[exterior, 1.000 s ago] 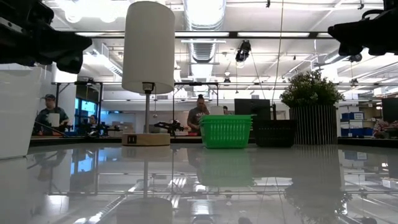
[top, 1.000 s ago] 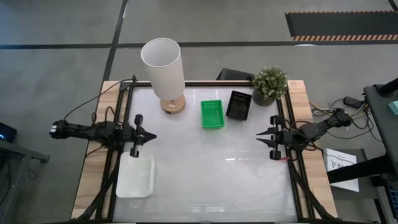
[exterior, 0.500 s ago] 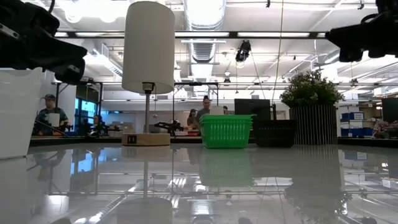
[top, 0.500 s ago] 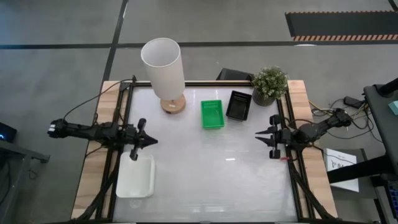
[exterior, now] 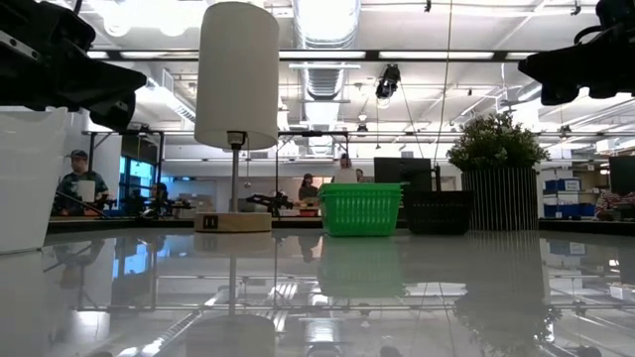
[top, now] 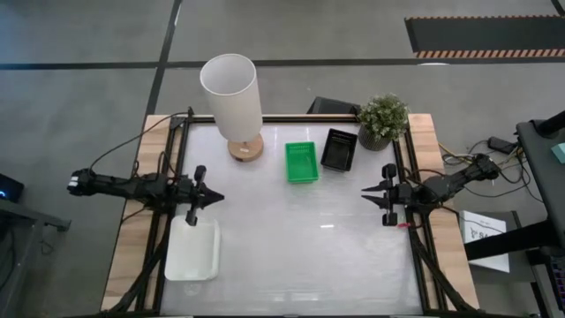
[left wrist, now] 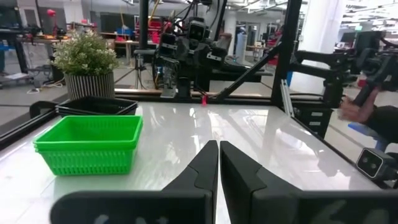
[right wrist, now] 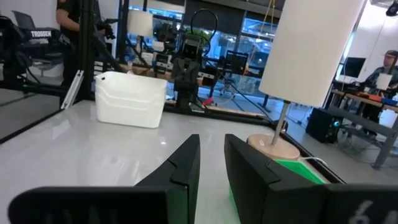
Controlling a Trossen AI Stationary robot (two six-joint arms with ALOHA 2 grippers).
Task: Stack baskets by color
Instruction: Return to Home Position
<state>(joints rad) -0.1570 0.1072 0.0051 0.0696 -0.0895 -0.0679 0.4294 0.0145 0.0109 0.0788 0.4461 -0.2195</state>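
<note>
Baskets sit in three spots on the white table [top: 291, 265], and you have neither gripper on any of them. In the high view the green basket [top: 301, 162] lies at the upper middle of the frame. The black basket [top: 339, 148] sits just to its right, slightly turned, near it but apart. In the left wrist view each of these two shows doubled rims, one above the other, so each reads as a nested pair. The white basket [top: 193, 249] lies at the lower left of the high view, close to the table's left rail and well apart from the coloured ones. Your left gripper [top: 216, 198] hangs in the air at the left of the frame, just above the white basket's upper edge, pointing toward the table's middle. Its jaws are pressed together with only a hairline between them, and they pinch nothing. Your right gripper [top: 365, 190] hangs at the right of the frame, below and right of the black basket, pointing back at the left one. Its jaws stand a narrow gap apart and are empty. A tall white lamp [top: 230, 93] stands at the upper left of the table, left of the green basket. A potted plant [top: 382, 117] stands at the upper right corner, just beside the black basket.
</note>
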